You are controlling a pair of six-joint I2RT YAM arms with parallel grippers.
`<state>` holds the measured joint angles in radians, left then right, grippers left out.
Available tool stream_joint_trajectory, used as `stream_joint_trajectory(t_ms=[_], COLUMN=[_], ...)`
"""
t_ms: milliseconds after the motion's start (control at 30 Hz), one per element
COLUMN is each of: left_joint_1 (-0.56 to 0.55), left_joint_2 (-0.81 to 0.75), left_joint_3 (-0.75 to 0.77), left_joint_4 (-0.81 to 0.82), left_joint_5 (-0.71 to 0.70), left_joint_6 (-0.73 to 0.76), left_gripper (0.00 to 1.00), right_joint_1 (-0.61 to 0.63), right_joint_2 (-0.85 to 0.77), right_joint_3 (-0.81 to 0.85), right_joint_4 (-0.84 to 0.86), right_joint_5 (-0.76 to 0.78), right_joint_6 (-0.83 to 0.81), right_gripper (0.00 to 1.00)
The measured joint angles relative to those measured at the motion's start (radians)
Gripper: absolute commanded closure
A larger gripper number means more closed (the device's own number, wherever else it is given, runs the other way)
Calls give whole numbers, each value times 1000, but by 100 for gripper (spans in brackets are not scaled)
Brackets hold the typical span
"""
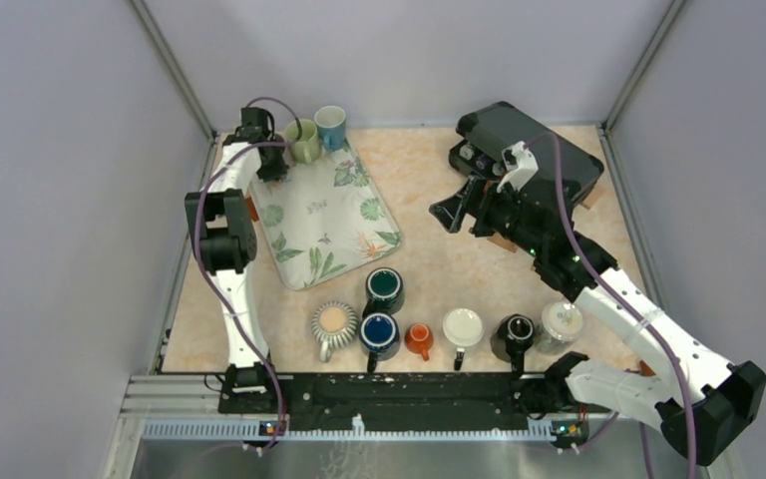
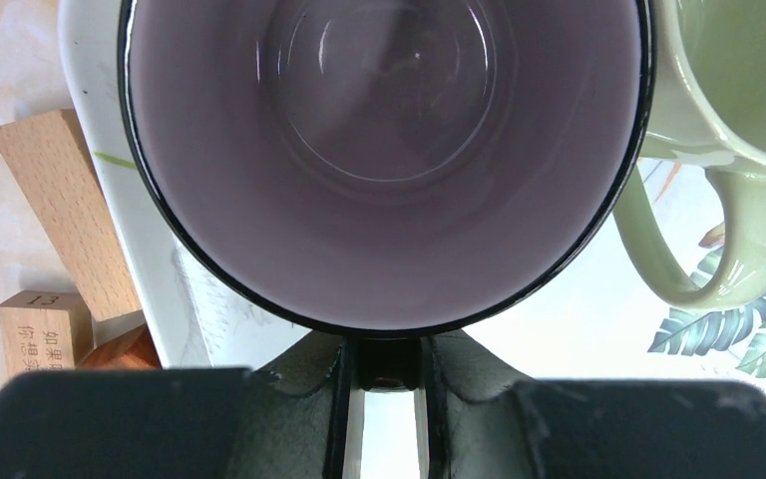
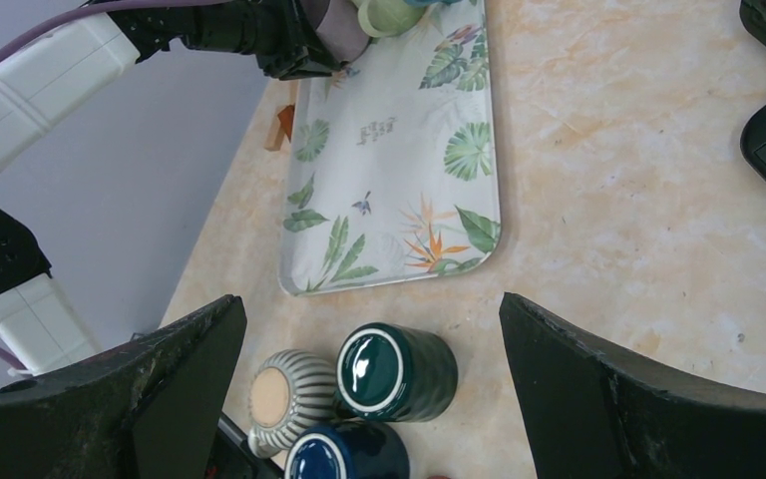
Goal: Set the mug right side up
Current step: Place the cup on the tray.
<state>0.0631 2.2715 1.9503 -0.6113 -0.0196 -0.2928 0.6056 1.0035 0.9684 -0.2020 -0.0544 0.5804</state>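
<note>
Plainly, the left claw [image 2: 384, 364] is the one on the job. It's clenched on the handle of the mug [image 2: 384, 160], a black one with a pale lilac inside, pinching that handle between its fingers. The mouth gapes straight at my wrist camera, so its long axis runs away from the claw, down toward the tray [image 2: 578, 339] at its far left corner. I judge it upright or close to it, though I can't tell whether its base touches the tray. The green mug [image 2: 748, 90] stands just beside it on the right, handle pointing back toward the claw, so setting down calls for care on that side. The right claw [image 3: 369, 299] hangs spread wide and empty over mid-table, well apart. Counting: one tray, two mugs standing on it — the green one and a blue mug [image 1: 330, 126] — seven cups [image 1: 462, 327] in the near cluster, and three wooden blocks [image 2: 55, 210] showing by the tray's left edge.
</note>
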Motion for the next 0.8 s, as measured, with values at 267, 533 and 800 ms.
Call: stream_joint_trajectory(t_ms=[267, 533, 800], left_joint_1=[0, 0, -5], left_joint_2=[0, 0, -66], left_joint_3=[19, 31, 4], left_joint_4=[14, 28, 39], left_joint_5=[2, 4, 4], left_joint_6=[3, 5, 5], left_gripper=[49, 24, 1], right_joint_1=[0, 0, 0], right_joint_2=[0, 1, 1], right_joint_3=[0, 0, 0], right_joint_4=[0, 0, -5], right_joint_5=[-2, -8, -6], right_joint_6=[5, 5, 5], right_gripper=[1, 1, 1])
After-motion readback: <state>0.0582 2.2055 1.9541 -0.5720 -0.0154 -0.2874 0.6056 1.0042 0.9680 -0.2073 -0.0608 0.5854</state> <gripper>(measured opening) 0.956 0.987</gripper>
